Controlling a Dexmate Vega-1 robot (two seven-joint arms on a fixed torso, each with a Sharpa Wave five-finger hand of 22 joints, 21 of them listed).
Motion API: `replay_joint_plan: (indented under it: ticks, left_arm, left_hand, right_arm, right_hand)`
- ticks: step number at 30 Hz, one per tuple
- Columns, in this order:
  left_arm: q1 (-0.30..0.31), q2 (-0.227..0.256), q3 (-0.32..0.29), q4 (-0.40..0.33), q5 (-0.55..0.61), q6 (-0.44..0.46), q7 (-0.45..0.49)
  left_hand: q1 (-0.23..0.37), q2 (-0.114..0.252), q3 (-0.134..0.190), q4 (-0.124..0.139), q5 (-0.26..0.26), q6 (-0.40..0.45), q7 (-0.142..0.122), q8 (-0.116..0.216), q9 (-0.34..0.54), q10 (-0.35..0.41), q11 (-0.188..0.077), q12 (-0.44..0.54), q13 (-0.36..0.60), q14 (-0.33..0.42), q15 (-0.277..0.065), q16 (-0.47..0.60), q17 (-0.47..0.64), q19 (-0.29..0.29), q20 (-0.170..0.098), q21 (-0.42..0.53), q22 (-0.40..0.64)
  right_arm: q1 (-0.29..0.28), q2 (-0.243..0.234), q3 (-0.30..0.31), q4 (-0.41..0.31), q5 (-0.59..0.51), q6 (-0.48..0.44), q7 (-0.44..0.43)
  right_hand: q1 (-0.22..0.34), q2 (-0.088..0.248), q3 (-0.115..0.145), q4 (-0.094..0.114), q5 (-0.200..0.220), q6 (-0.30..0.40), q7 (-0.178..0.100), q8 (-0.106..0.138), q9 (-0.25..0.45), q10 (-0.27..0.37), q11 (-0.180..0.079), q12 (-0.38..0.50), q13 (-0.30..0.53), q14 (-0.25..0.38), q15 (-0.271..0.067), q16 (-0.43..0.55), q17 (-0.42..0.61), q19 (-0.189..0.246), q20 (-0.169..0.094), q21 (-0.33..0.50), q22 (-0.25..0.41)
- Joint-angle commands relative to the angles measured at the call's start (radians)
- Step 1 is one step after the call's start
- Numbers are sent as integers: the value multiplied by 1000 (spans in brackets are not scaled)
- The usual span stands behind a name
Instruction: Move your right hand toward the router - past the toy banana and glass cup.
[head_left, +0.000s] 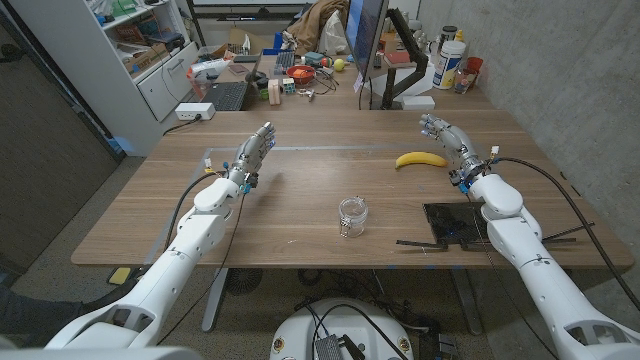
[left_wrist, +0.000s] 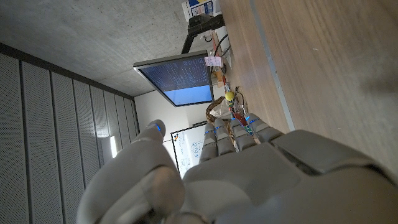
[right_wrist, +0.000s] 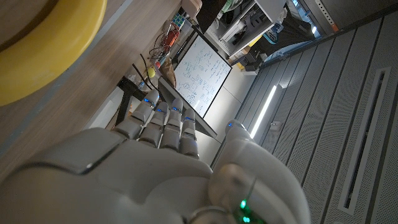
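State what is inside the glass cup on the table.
The glass cup stands upright on the wooden table, and through its clear wall it appears empty; at this size, small contents cannot be ruled out.

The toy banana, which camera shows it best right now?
The head view: the whole toy banana lies on the table just beside the right hand. The right wrist view catches only a blurred yellow part. The left wrist view looks elsewhere.

Head view high over the table (head_left: 300, 215); both wrist views close, turned sideways.
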Motion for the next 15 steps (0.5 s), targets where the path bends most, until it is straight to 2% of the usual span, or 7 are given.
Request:
replay_joint_plan:
  ticks: [1,6,15]
  left_arm:
    - [13,11,1,-28,15,27,26]
    - [19,19,1,-44,23,40,38]
    - [34,25,-6,-57,20,60,50]
  left_hand:
    - [10,3,4,-5,-3,10,-3,1,4,5,-2,-1,3,0,-3,-1,5,-1,9,-1,4]
    - [10,3,4,-6,-3,9,-3,0,4,3,-6,-2,3,0,-3,-1,5,-1,9,-1,4]
    - [11,3,3,-6,-5,5,-6,-2,4,4,-2,-2,3,0,-3,-1,5,-1,10,-1,4]
  right_arm:
    - [-11,-38,12,-25,-11,-8,31]
    - [-15,-44,15,-19,-27,8,26]
    - [-28,-55,22,-29,-39,14,26]
  right_hand:
    - [1,-4,2,-7,4,1,-5,4,4,12,-3,6,4,7,-2,4,4,10,0,-5,5]
    - [1,-4,2,-9,5,12,-19,8,4,17,-6,7,4,15,-5,5,3,12,1,-9,5]
    - [3,-5,3,-13,5,21,-24,10,4,29,-14,10,4,25,-14,6,2,19,0,-14,5]
